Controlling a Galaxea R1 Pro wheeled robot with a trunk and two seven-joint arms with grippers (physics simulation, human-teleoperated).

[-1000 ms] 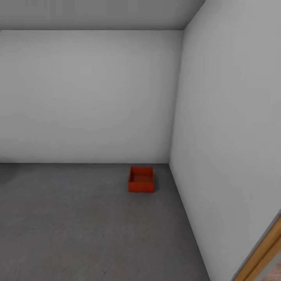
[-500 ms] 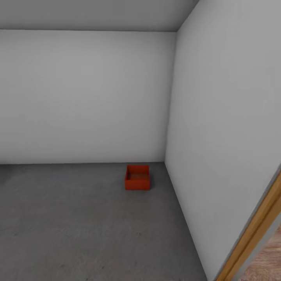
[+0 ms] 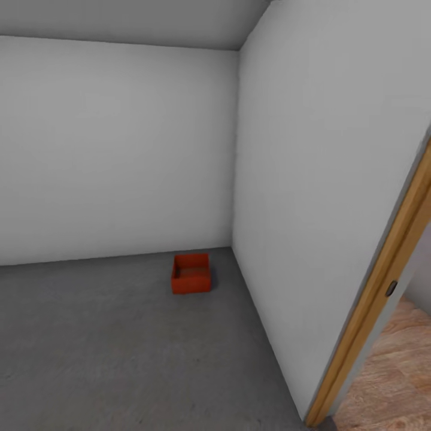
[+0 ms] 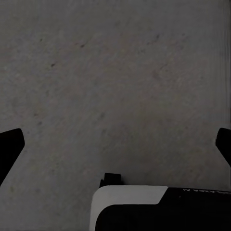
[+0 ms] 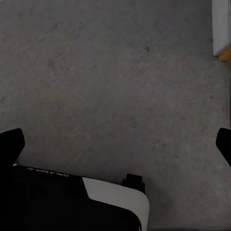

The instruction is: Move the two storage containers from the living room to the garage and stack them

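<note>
Where the two grey walls meet, one orange-red container point(image 3: 191, 274) sits open side up on the concrete floor point(image 3: 120, 347), near that corner (sides roughly square to both walls; long axis unclear); left gripper point(image 4: 115, 144) and right gripper point(image 5: 115, 144) both spread wide, holding nothing.

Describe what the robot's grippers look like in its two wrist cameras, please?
Each shows two black fingertips at the picture's side edges. The left gripper has a glossy black body with a white rounded shell and faint small lettering. The right gripper looks alike: black casing, white rounded corner, tiny pale lettering. No cables show.
</note>
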